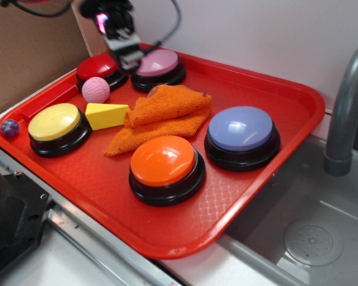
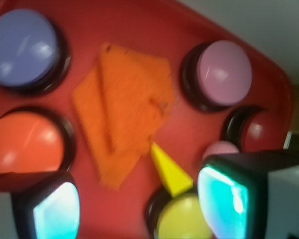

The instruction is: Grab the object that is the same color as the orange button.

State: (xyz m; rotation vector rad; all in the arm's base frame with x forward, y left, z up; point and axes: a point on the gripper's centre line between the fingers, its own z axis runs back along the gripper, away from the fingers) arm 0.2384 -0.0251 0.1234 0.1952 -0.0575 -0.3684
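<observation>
Near the middle of the red tray (image 1: pixel 274 179) I see the orange cloth (image 1: pixel 161 116), folded and rumpled, lying between the pink button (image 1: pixel 159 64) and the orange button (image 1: pixel 164 162), its long axis slanting across the tray. My claw (image 1: pixel 130 59) hangs over the tray, spread wide and empty, so the cloth lies forward and below it. Beside the tray sits a grey sink (image 1: pixel 304 232).
</observation>
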